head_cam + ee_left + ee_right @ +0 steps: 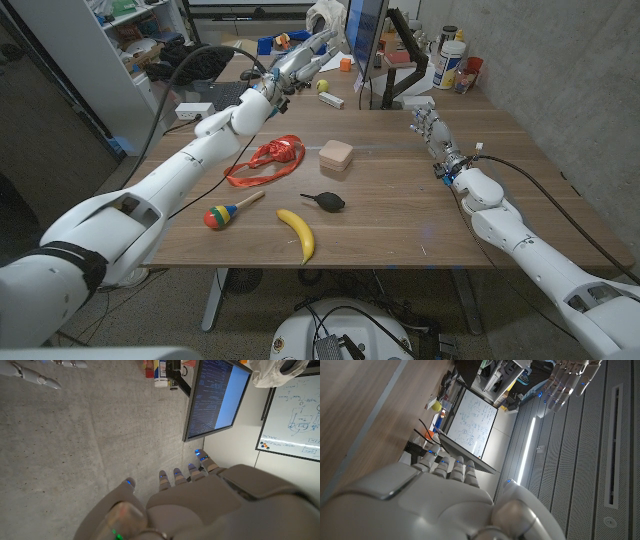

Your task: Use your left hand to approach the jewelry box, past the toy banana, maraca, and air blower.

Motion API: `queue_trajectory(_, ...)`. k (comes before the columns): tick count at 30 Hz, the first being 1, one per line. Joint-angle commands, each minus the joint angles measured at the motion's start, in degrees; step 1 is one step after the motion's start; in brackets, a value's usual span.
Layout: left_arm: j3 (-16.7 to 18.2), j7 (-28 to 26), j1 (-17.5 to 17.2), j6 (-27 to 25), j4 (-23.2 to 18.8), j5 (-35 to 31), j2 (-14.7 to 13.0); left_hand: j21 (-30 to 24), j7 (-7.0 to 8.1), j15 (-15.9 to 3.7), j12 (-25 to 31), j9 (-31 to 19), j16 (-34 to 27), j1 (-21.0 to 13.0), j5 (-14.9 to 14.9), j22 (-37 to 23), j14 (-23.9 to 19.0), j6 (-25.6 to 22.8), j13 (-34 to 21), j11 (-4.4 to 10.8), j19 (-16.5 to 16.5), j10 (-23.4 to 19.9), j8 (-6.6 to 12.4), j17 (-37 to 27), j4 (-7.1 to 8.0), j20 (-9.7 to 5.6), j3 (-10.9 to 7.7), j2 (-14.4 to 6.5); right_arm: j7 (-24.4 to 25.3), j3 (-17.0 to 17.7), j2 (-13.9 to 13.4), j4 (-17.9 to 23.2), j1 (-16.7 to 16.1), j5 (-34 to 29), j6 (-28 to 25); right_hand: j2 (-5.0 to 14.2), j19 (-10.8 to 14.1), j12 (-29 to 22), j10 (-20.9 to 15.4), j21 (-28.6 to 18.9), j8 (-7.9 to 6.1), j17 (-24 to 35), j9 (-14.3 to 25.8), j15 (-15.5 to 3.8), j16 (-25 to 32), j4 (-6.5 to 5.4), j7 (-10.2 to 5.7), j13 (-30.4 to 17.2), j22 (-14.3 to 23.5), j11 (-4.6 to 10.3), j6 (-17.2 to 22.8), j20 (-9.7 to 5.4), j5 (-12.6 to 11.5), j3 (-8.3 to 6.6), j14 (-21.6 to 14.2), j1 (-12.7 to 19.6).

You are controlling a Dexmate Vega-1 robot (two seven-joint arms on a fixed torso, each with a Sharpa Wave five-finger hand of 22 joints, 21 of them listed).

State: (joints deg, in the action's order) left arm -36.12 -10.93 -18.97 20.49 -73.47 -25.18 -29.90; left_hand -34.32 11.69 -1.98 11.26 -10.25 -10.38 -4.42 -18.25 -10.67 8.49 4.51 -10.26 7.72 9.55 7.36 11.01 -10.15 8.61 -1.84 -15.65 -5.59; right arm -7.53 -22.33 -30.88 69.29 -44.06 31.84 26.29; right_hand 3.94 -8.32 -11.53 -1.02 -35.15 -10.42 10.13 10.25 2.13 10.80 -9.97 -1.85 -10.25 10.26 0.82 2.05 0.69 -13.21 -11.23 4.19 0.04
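The jewelry box [336, 157], a small tan box with a pinkish lid, stands mid-table. In front of it lie the black air blower [325, 201], the yellow toy banana [297, 234] and the red, yellow and green maraca [230, 212]. My left hand [293, 68] is raised over the table's far left part, beyond the box, fingers stretched out and holding nothing; its back also fills the left wrist view's lower part [190, 505]. My right hand [426, 122] stands at the right side of the table, fingers extended, holding nothing [450, 505].
A red looped strap [268, 160] lies left of the jewelry box. A monitor [362, 40] on a stand, a yellow ball [322, 86] and a white box [332, 101] sit at the back edge. Bottles [448, 62] stand at the back right.
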Motion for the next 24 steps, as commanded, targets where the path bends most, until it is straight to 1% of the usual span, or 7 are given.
queue_trajectory(1, -2.10, 0.24, 1.57, 1.67, 1.69, -3.57, 0.21, 0.22, 0.39, -3.96, -0.27, -0.34, -0.04, -0.85, -0.31, -0.02, 0.58, 0.38, -0.10, 0.49, 0.25, 0.24, -0.05, 0.00, -0.08, 0.16, -0.35, -1.98, -0.11, -0.21, 0.28, -0.72, 0.35, -0.30, 0.45, 3.75, 0.21, -0.39, -0.37, 0.21, -0.51, 0.17, 0.18, -0.45, -0.01, 0.02, 0.03, -0.25, 0.30, 0.10, 0.49, -0.30, -0.50, 0.28, 0.35, 0.39)
queue_trajectory(4, -2.53, 0.30, 1.79, 2.01, 1.73, -4.63, 0.05, 0.32, 0.41, -3.97, -0.29, -0.35, -0.01, -1.09, -0.32, 0.00, 0.68, 0.45, -0.10, 0.57, 0.34, 0.32, -0.05, 0.02, -0.29, 0.38, -0.33, -1.66, -0.09, -0.31, 0.38, -0.88, 0.49, -0.45, 0.55, 3.75, 0.22, -0.38, -0.37, 0.25, -0.51, 0.17, 0.18, -0.50, -0.02, 0.02, 0.02, -0.25, 0.30, 0.06, 0.52, -0.27, -0.51, 0.29, 0.36, 0.40)
queue_trajectory(8, -3.04, 0.35, 2.00, 2.39, 1.46, -6.22, -0.34, 0.57, 0.70, -3.91, -0.37, -0.36, 0.10, -1.58, -0.36, 0.03, 1.04, 0.51, -0.10, 0.53, 0.60, 0.61, -0.03, 0.05, -0.71, 1.07, -0.26, -1.04, 0.24, -0.56, 0.26, -0.90, 0.61, -1.13, 0.52, 3.75, 0.25, -0.40, -0.43, 0.30, -0.50, 0.16, 0.18, -0.43, -0.02, 0.03, 0.10, -0.25, 0.30, -0.03, 0.51, -0.25, -0.52, 0.33, 0.37, 0.41)
queue_trajectory(14, -3.57, 0.92, 2.22, 2.32, 1.18, -8.10, -0.80, 0.65, 0.85, -3.76, -0.36, -0.37, 0.09, -1.98, -0.41, 0.03, 1.17, 0.51, -0.10, 0.61, 0.51, 0.68, 0.00, 0.04, -0.98, 1.70, -0.25, -0.72, 0.09, -0.76, 0.56, -1.35, 0.88, -1.16, 0.63, 3.73, 0.28, -0.36, -0.36, 0.38, -0.49, 0.16, 0.18, -0.37, -0.03, 0.03, 0.09, -0.25, 0.30, 0.10, 0.50, -0.25, -0.53, 0.38, 0.39, 0.41)
queue_trajectory(22, -4.55, 2.23, 2.79, 1.91, 1.71, -10.30, -1.15, 0.75, 0.82, -3.74, -0.31, -0.39, 0.04, -2.46, -0.50, 0.02, 1.14, 0.03, -0.10, 0.68, 0.48, 0.64, 0.23, 0.05, -1.22, 1.85, -0.39, -0.70, 0.09, -0.95, 0.71, -1.76, 1.18, -1.40, 0.75, 3.70, 0.31, -0.37, -0.40, 0.51, -0.47, 0.17, 0.18, -0.42, -0.03, 0.02, 0.11, -0.25, 0.31, 0.05, 0.51, -0.24, -0.54, 0.48, 0.40, 0.38)
queue_trajectory(24, -4.99, 2.60, 3.13, 2.06, 2.22, -10.90, -1.11, 0.81, 0.65, -3.68, -0.22, -0.42, 0.00, -2.85, -0.58, 0.01, 1.10, -0.87, -0.11, 0.67, 0.43, 0.47, 0.59, 0.05, -1.40, 1.93, -0.55, -0.78, 0.15, -1.06, 0.74, -1.95, 1.31, -1.61, 0.75, 3.69, 0.32, -0.36, -0.38, 0.54, -0.47, 0.17, 0.18, -0.36, -0.03, 0.02, 0.09, -0.25, 0.31, 0.11, 0.51, -0.23, -0.54, 0.51, 0.40, 0.37)
